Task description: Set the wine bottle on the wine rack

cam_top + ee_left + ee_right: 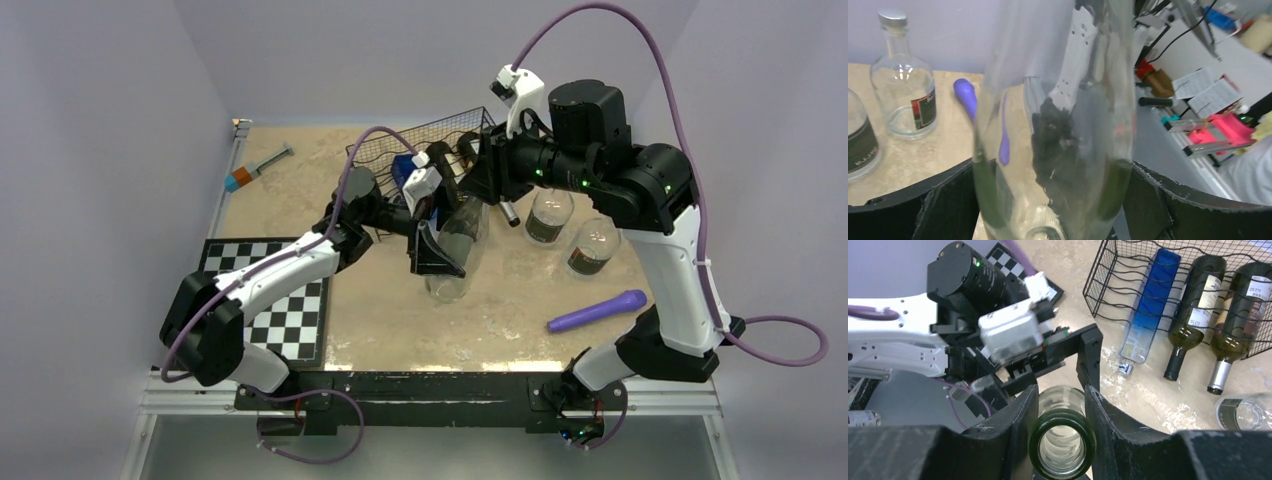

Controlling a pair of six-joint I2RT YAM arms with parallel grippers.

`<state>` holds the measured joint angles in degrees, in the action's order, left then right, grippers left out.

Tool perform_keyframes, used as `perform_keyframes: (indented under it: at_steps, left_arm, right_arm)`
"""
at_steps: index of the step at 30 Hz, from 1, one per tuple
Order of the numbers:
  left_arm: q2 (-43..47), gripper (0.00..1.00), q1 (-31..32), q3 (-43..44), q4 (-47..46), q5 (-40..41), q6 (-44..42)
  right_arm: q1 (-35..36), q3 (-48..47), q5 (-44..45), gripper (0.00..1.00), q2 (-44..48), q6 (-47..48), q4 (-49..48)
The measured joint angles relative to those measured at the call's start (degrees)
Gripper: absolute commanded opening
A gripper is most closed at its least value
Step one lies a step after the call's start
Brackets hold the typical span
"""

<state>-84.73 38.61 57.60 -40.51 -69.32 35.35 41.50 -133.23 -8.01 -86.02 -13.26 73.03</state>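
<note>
The right pincer [1062,396] was clamped on the neck of the clear wine bottle [460,245], just under its mouth. The left pincer [1053,180] stood spread wide astride the body; whether it pressed the glass was unclear. The bottle slanted just in front of the wine rack [440,130], outside it. Empty glass seemed light, stiff, slick and breakable, so neck and mid-body looked the safest holds.

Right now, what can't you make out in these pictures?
Top view: the right arm covers the right edge of the wine rack; contents there unclear.
Left wrist view: the wine bottle fills the frame; whether the left pincer touches it is unclear.
Right wrist view: right pincer hides the bottle's body.
</note>
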Motion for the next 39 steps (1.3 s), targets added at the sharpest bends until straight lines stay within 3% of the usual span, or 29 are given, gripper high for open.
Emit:
perform_keyframes:
  at_steps: [4,8,13,15,21,23,27,28,31,33,35,39]
  left_arm:
    - [2.5,0.99,1.8,2.9,14.9,3.4,-12.6]
    - [2.7,0.99,3.0,3.0,23.4,6.2,-19.0]
    - [3.9,0.99,5.4,2.4,27.8,12.4,-23.8]
    - [4.3,0.95,6.1,2.3,27.6,13.9,-24.2]
    - [6.1,0.37,7.2,0.7,26.4,16.7,-25.0]
    - [6.4,0.00,7.3,0.6,26.8,17.6,-25.2]
    - [7.1,0.00,7.3,0.6,28.3,19.3,-26.8]
    - [7.3,0.00,7.3,0.6,29.1,19.7,-27.5]
    - [8.0,0.00,7.3,0.9,31.6,21.5,-30.1]
    - [8.5,0.00,7.3,1.2,33.9,24.2,-33.3]
    - [8.7,0.00,7.1,1.4,36.7,28.5,-36.5]
    - [9.0,0.00,7.1,1.7,40.9,38.1,-44.4]
  right_arm:
    - [-0.2,0.0,1.0,0.00,0.4,-0.9,-1.6]
    - [-0.3,0.3,1.6,0.00,1.6,-1.1,-3.0]
    - [-0.6,3.7,2.7,0.00,5.1,-2.1,-5.6]
    - [-0.7,5.0,2.8,0.00,6.5,-2.6,-6.1]
    - [-0.7,9.9,3.2,0.00,9.8,-3.5,-10.2]
    - [-0.7,11.0,3.2,0.00,10.4,-3.7,-11.1]
    - [-0.7,13.1,3.1,0.01,11.5,-3.7,-12.9]
    - [-0.7,14.0,2.9,0.12,12.0,-3.7,-13.5]
    - [-0.7,16.2,2.5,0.62,13.2,-3.6,-15.0]
    - [-0.7,17.4,2.1,0.85,13.9,-5.1,-16.3]
    - [-0.7,17.7,2.3,0.97,14.6,-6.3,-17.9]
    - [-0.7,17.7,4.7,0.99,15.8,-6.8,-17.8]
